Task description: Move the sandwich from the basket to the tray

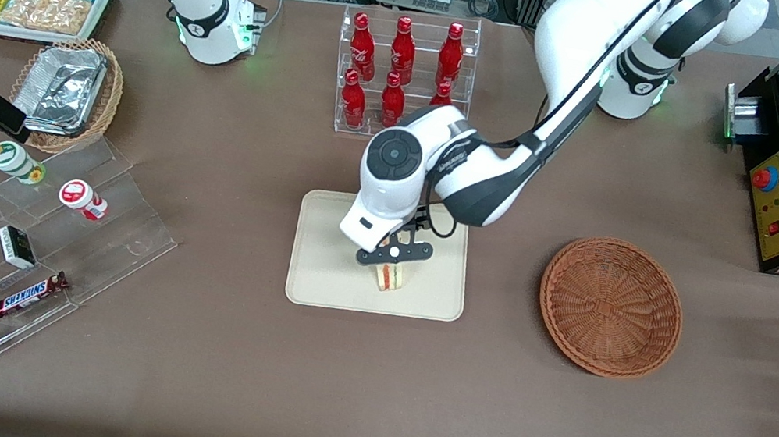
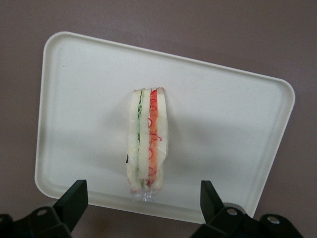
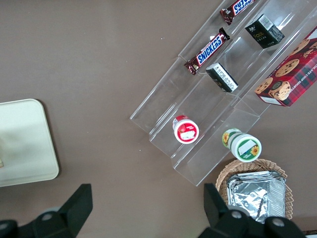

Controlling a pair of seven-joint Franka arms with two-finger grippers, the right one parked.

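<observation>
A brown surface (image 1: 358,403) carries the cream tray (image 1: 317,270), and the sandwich (image 1: 391,277) stands on its crust edge there, near the tray's middle. The left arm's jaws (image 1: 393,254) hang well above it, spread wide, touching nothing. The wicker basket (image 1: 610,307) sits well apart toward the working arm's end. The arm's wrist hides part of the tray.
</observation>
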